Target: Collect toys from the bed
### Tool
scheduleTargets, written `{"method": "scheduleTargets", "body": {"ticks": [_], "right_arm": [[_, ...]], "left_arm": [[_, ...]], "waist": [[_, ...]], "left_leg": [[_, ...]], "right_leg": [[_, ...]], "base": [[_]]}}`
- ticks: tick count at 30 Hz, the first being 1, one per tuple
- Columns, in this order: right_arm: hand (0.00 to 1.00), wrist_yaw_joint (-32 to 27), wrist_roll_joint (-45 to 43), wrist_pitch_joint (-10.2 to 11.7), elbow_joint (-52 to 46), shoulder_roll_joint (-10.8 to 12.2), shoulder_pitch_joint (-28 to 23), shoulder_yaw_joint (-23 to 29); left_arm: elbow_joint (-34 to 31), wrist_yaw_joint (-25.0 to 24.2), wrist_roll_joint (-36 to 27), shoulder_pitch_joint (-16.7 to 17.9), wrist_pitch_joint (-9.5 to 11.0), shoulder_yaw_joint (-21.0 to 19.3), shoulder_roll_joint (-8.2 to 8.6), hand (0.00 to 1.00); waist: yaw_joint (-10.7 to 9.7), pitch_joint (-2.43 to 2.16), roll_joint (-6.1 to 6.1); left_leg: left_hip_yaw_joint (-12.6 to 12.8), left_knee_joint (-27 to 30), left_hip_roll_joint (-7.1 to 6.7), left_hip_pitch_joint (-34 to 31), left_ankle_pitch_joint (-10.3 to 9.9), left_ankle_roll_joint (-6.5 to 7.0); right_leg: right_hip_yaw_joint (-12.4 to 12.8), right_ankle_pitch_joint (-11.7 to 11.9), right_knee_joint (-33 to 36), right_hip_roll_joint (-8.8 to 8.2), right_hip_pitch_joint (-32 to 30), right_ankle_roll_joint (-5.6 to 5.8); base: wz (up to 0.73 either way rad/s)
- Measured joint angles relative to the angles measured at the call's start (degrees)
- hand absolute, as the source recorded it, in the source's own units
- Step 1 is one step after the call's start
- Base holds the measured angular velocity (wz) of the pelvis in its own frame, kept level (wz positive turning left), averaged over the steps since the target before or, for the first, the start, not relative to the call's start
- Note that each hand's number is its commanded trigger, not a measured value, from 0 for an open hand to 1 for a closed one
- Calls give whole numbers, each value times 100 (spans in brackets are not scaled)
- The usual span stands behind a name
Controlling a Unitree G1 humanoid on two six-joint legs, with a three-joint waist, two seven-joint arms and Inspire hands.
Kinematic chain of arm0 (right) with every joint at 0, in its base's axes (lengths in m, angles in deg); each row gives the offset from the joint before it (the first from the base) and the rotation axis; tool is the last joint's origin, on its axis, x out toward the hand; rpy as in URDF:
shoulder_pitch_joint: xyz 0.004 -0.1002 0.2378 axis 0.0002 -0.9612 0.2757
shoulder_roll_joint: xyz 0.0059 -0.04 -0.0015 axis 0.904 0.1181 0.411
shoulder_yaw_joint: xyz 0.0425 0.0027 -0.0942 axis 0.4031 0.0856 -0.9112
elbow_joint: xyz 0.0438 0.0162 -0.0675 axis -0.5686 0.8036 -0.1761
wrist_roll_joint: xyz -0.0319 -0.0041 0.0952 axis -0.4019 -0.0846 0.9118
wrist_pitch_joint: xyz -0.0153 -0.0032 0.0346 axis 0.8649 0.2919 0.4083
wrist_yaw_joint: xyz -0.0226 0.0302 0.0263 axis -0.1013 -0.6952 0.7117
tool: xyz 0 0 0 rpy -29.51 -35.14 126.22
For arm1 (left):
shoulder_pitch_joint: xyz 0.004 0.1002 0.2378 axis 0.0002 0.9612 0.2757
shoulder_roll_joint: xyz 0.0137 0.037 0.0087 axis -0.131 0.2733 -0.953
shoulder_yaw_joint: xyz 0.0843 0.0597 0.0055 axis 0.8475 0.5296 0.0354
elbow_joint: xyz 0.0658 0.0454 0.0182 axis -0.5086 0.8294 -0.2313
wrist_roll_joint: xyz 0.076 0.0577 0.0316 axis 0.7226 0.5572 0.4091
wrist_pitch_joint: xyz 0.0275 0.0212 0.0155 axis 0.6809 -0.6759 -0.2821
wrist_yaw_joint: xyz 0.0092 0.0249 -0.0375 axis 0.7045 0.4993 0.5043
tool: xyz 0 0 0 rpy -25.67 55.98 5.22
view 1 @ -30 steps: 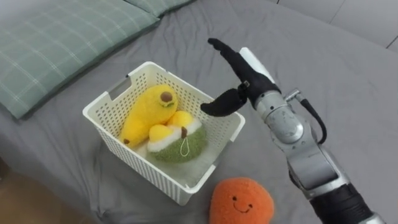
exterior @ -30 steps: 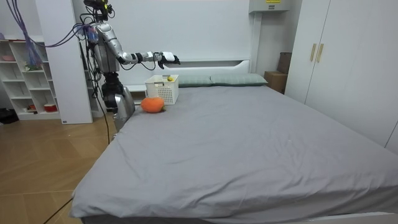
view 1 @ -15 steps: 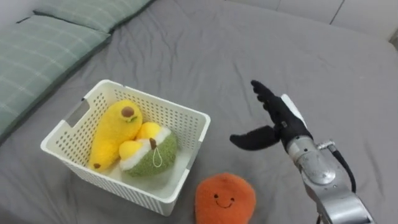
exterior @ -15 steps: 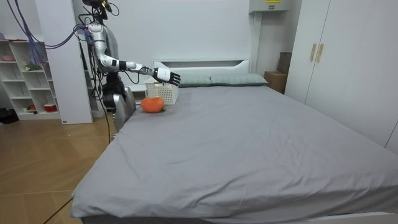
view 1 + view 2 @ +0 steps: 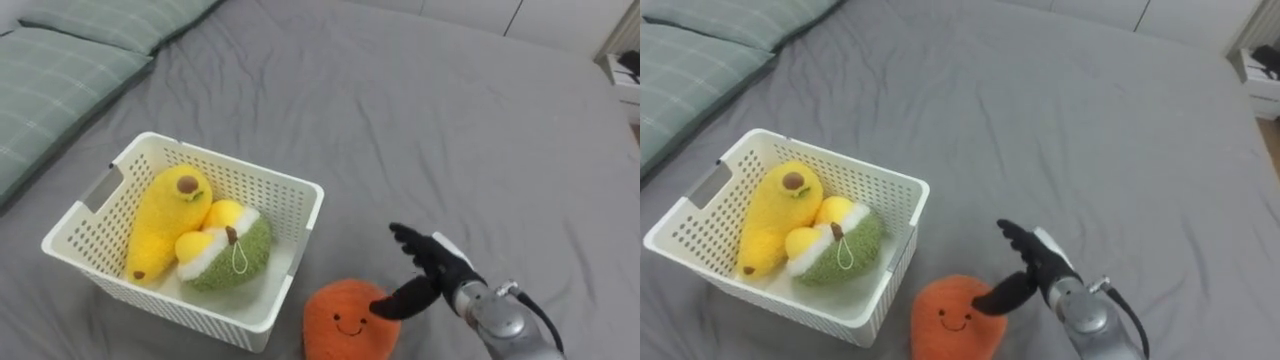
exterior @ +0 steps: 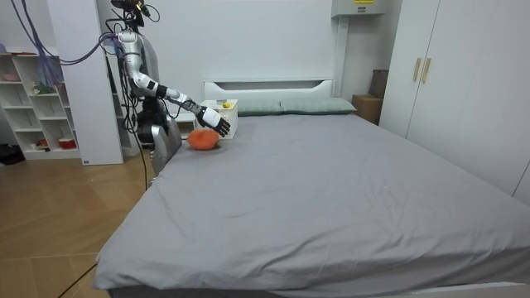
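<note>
An orange plush toy with a smiling face (image 5: 348, 322) lies on the grey bed just right of a white basket (image 5: 300, 205). In the basket lie a yellow plush fruit (image 5: 165, 215) and a green-and-yellow plush (image 5: 225, 250). My right hand (image 5: 432, 268) hovers open just right of and above the orange toy, fingers spread, thumb close to the toy's upper right side. In the room view the right hand (image 6: 214, 119) reaches down over the orange toy (image 6: 202, 139) beside the basket (image 6: 217, 116).
Green checked pillows (image 5: 55, 70) lie at the bed's head, left of the basket. The grey bed sheet (image 5: 450, 130) stretches wide to the right. I stand at the bed's corner near white shelves (image 6: 37, 99).
My right arm has dropped from above the basket down to the orange toy, hand still open. The camera has tilted, shifting the whole scene.
</note>
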Motion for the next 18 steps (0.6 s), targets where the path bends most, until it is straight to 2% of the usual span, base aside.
{"method": "scheduleTargets", "body": {"ticks": [2, 6, 12, 13, 14, 15, 16, 17, 18], "right_arm": [[0, 69, -118, -34, 25, 36, -7, -56], [0, 179, -163, -39, 50, 124, 1, -179], [0, 320, -486, -39, 282, 312, 16, -210], [9, 319, -521, -39, 281, 317, 17, -209], [53, 317, -581, -39, 282, 317, 21, -210], [65, 315, -614, -39, 287, 317, 29, -216], [87, 313, -621, -39, 288, 315, 35, -227], [100, 311, -627, -39, 295, 315, 49, -250], [100, 300, -624, -38, 343, 316, 73, -267]], "left_arm": [[-2, 3, 8, 16, -5, 4, -1, 0], [-12, 24, 14, 26, -3, 5, -3, 0], [-6, 45, 23, 83, -3, 4, -4, 0], [-6, 46, 23, 83, -3, 3, -4, 0], [3, 50, 23, 105, -3, 2, -4, 0], [6, 60, 20, 114, -3, 6, -4, 0], [7, 69, 16, 131, -3, 12, -3, 0], [7, 82, 16, 128, -4, 46, -2, 0], [-1, 111, 18, 126, -4, 118, -1, 0]], "waist": [[2, 11, 27], [72, -2, 50], [138, 5, 58], [140, 5, 59], [149, 6, 59], [154, 7, 59], [160, 7, 58], [167, 10, 62], [155, 14, 70]], "left_leg": [[-20, 40, -1, -12, -22, -2], [-62, 42, -4, -13, -18, -5], [-81, 51, -8, -51, -18, -4], [-81, 52, -8, -50, -18, -4], [-83, 53, -8, -50, -18, -4], [-84, 58, -8, -52, -18, -4], [-84, 61, -8, -55, -18, -5], [-85, 74, -8, -62, -19, -5], [-91, 89, -10, -68, -22, -3]], "right_leg": [[-4, 0, 2, 3, 2, 0], [-54, 0, -2, 3, 18, 1], [-117, -1, -10, -3, 4, 1], [-119, -1, -10, -3, 4, 1], [-122, -1, -12, -3, 5, 1], [-124, -1, -11, -2, 6, 1], [-125, -1, -12, -2, 5, 1], [-124, 0, -13, -2, 2, 1], [-127, 0, -13, -2, 6, 1]], "base": [[0], [5], [1], [0], [0], [0], [0], [0], [0]]}}
